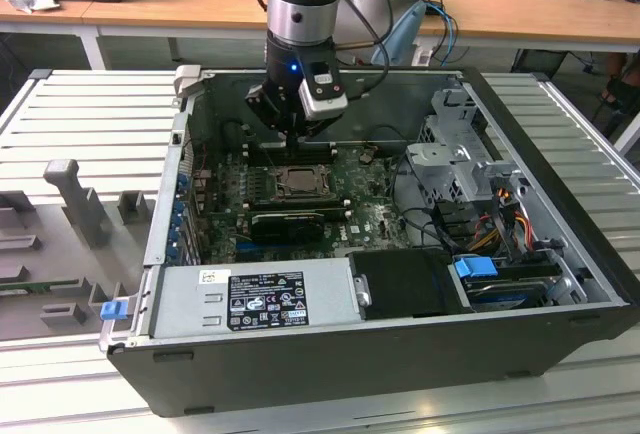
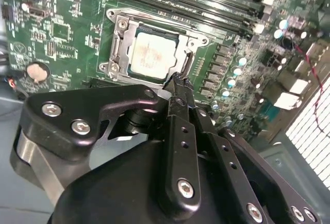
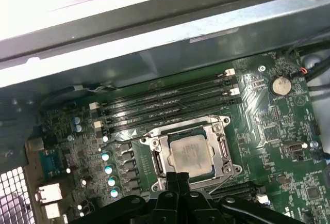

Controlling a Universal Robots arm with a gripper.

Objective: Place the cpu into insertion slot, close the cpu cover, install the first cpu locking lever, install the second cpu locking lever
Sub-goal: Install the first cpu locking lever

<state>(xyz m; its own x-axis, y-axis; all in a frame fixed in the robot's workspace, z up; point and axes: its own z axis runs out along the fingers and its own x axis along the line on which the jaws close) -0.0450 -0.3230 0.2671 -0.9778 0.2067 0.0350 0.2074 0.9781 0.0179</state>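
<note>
The cpu (image 2: 152,53) lies flat in the insertion slot (image 2: 117,48), pale face up, also visible as cpu (image 3: 191,153) and cpu (image 1: 297,182). The cpu cover (image 3: 161,154) lies down around it as a silver frame. A thin lever rod (image 3: 175,128) runs along one side of the socket; I cannot tell whether it is latched. My gripper (image 2: 178,82) is shut with nothing between its fingers, its tip close over one edge of the socket. From outside, the gripper (image 1: 292,142) hangs just above the socket's far side.
Long black RAM slots (image 3: 165,100) run beside the socket. The case wall (image 1: 165,214), grey power supply (image 1: 250,299), drive cage (image 1: 455,154) and cables (image 1: 500,224) enclose the motherboard. A coin cell (image 3: 281,84) sits on the board.
</note>
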